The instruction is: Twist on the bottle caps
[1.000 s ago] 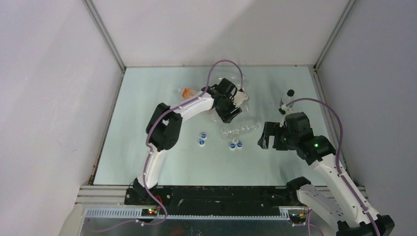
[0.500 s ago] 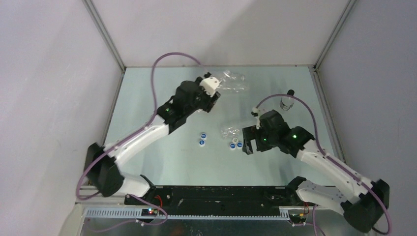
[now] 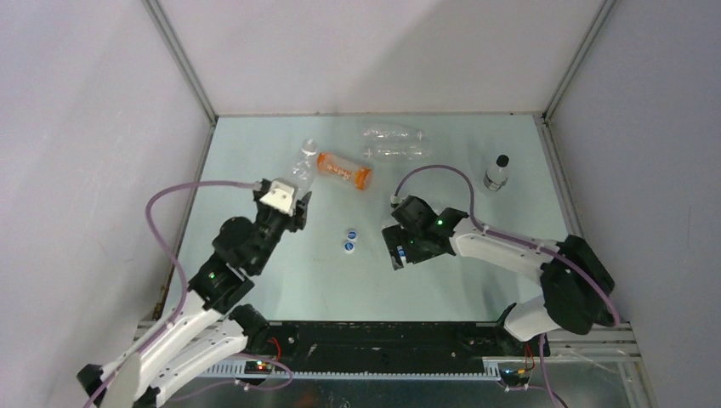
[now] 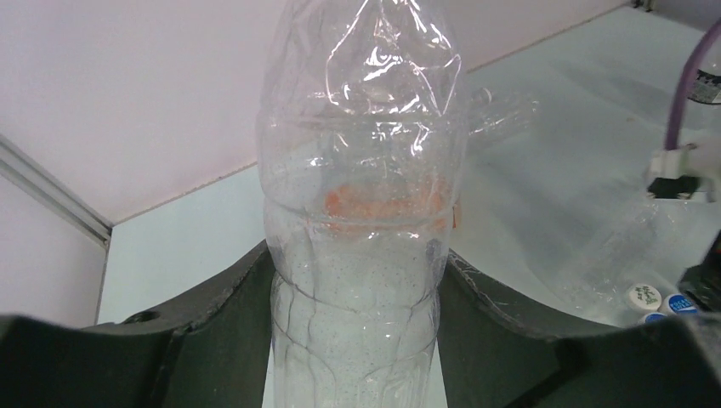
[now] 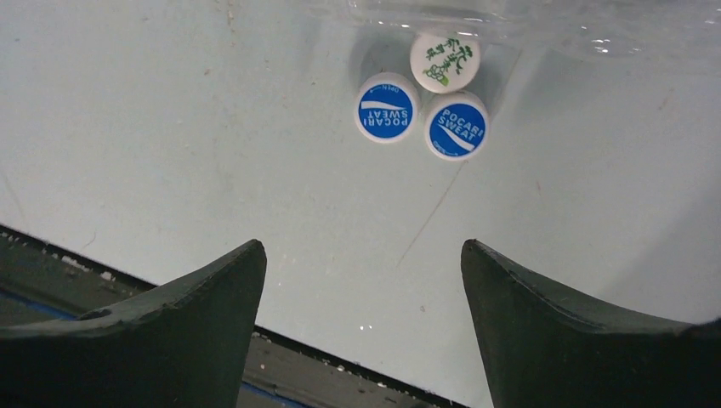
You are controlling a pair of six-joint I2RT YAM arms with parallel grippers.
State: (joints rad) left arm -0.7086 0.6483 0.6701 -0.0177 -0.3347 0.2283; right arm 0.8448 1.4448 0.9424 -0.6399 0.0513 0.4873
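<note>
My left gripper (image 3: 292,189) is shut on a clear ribbed bottle (image 3: 303,163) and holds it near the table's left side. In the left wrist view the bottle (image 4: 361,212) stands upright between my fingers (image 4: 212,314); its mouth is out of frame. My right gripper (image 3: 398,251) is open and empty, hovering at mid-table. Its wrist view shows the gripper (image 5: 361,246) just short of two blue-topped caps (image 5: 385,108) (image 5: 457,125) and a white cap (image 5: 445,61) with green print, which lie beside a lying clear bottle (image 5: 527,17). Two more blue caps (image 3: 349,239) lie left of it.
A bottle with an orange label (image 3: 344,170) lies at the back middle. Two clear bottles (image 3: 393,143) lie side by side behind it. A small bottle with a black cap (image 3: 496,174) stands at the back right. Grey walls enclose the table.
My left arm swung up and to the left, carrying the clear bottle. My right gripper moved left over the three caps.
</note>
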